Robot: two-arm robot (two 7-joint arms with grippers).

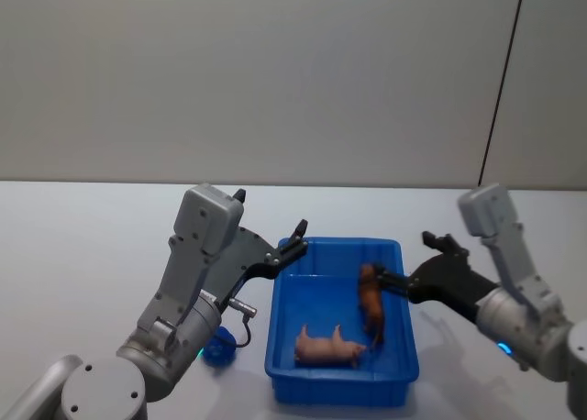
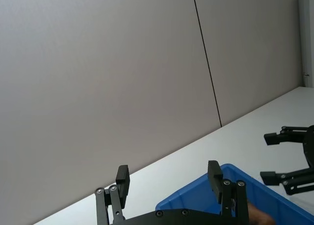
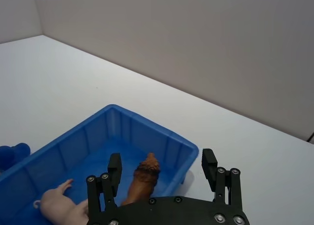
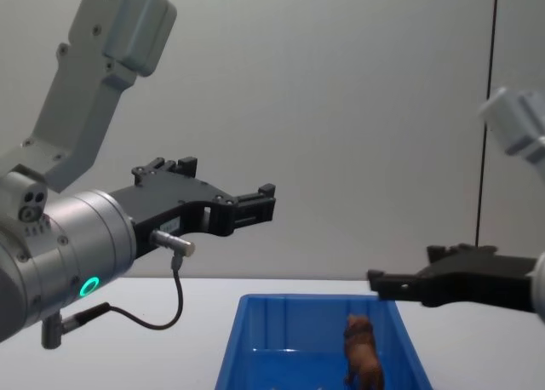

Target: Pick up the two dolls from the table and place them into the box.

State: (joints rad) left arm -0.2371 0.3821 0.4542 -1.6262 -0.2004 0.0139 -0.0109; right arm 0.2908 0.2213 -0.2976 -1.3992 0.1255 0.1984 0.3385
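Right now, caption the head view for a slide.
Brown doll and peach doll in box; left end effector, right end effector open above.

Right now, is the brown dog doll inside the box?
Inside. The brown doll sits within the box walls; the right claw hangs open above it, not touching.

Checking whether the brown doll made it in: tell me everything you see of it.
The brown doll is a small, furry-looking dog-like figure. It stands upright inside the box, in its right half, head up. The open right hand hangs just above it, with a gap between them in the chest view. The pale doll lies close by on the box floor; contact cannot be told.
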